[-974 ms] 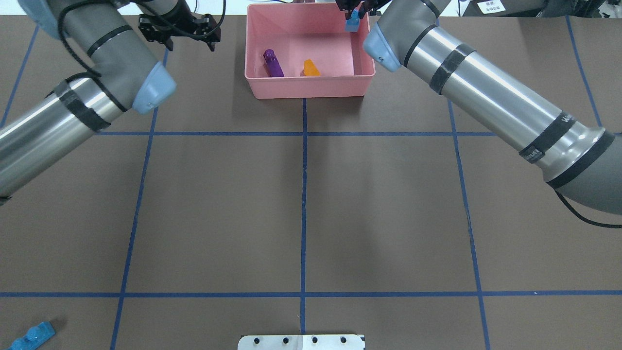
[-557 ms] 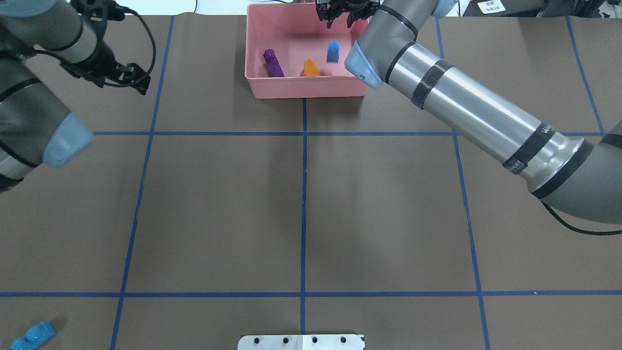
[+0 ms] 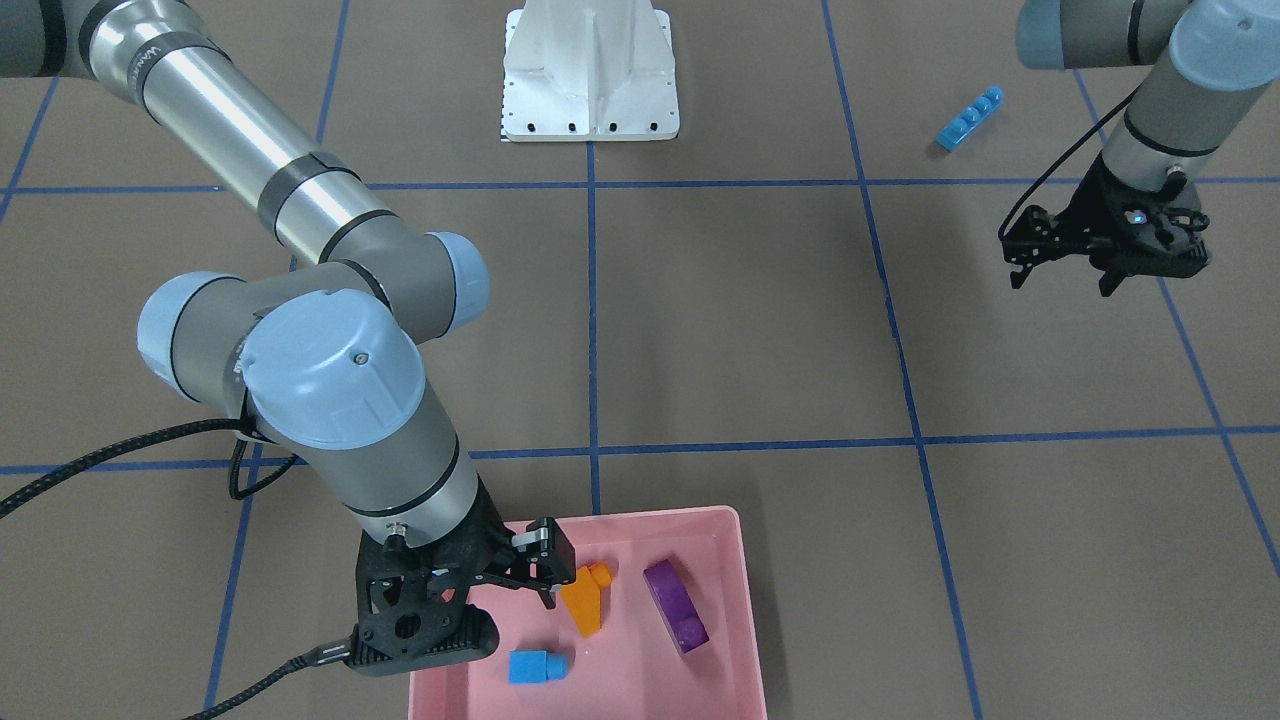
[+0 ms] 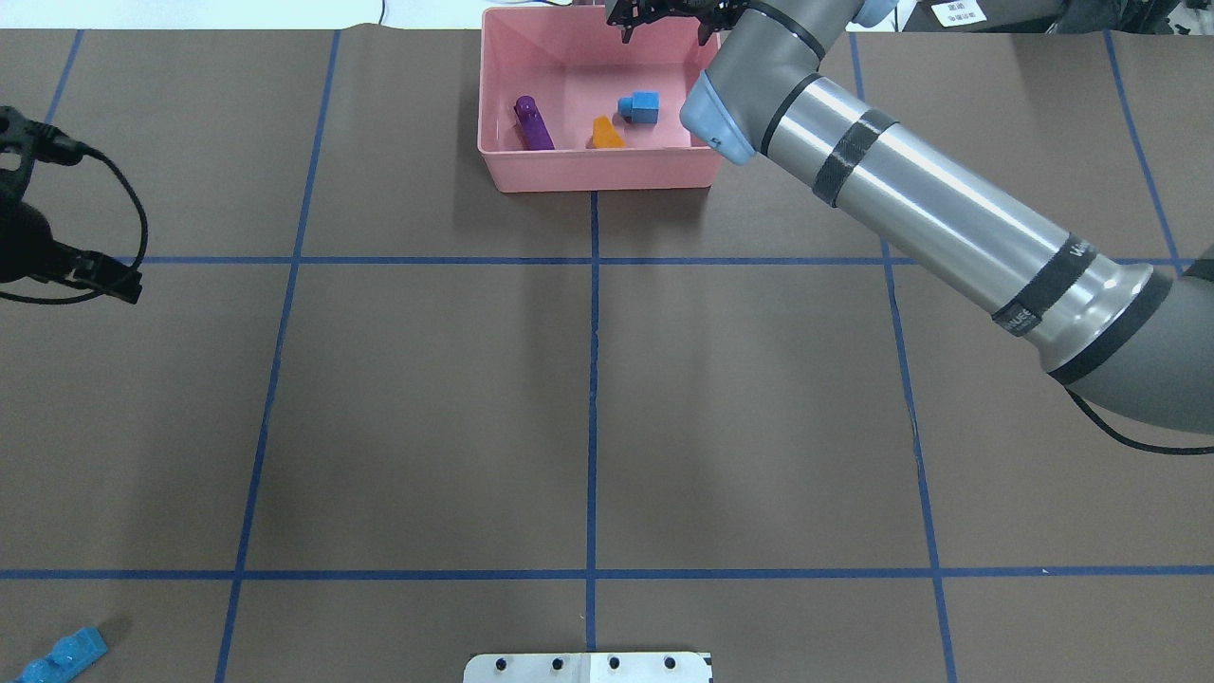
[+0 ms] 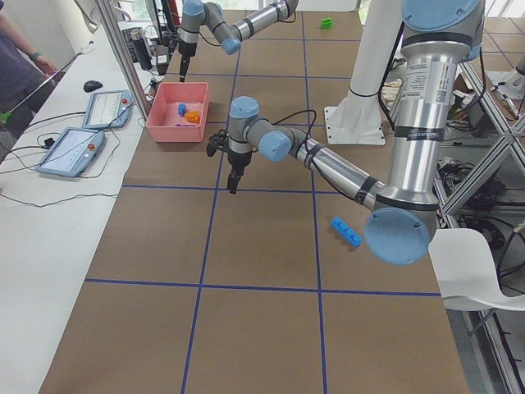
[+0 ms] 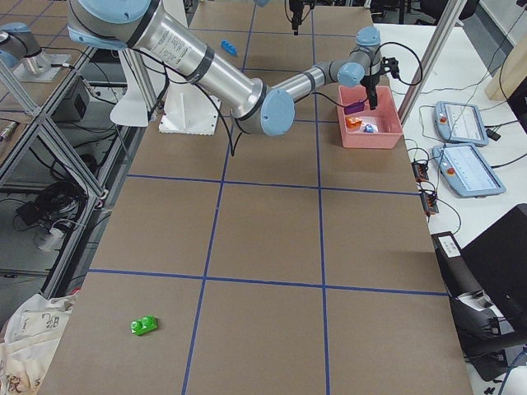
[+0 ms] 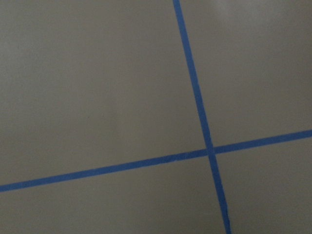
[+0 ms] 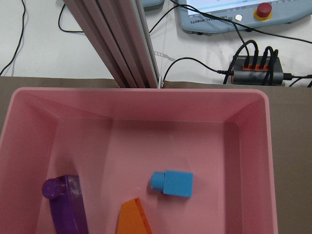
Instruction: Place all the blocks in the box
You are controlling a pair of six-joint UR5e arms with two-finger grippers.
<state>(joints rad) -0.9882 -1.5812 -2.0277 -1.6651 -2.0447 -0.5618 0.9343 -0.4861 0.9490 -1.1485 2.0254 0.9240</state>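
Observation:
The pink box [image 4: 607, 176] stands at the table's far edge. In it lie the purple oblong block [image 4: 534, 123], the orange sloped block [image 4: 606, 133] and the small blue cube [image 4: 640, 106], on its side. My right gripper [image 4: 666, 19] hangs open and empty over the box's far wall. My left gripper [image 3: 1060, 278] is open and empty above the bare table, far from the box. The long light-blue block [image 4: 62, 655] lies near the table's left front corner. The small green block [image 6: 145, 326] lies far off on my right side.
The white robot base [image 4: 588, 667] is at the near edge. Blue tape lines [image 7: 204, 141] grid the brown table. Behind the box stand an aluminium post [image 8: 122, 44] and cables. Tablets [image 5: 107, 107] lie on the white bench beyond.
My right gripper opened and let go of the blue cube, which dropped into the box and tipped over. My left arm swung away from the box toward the near left.

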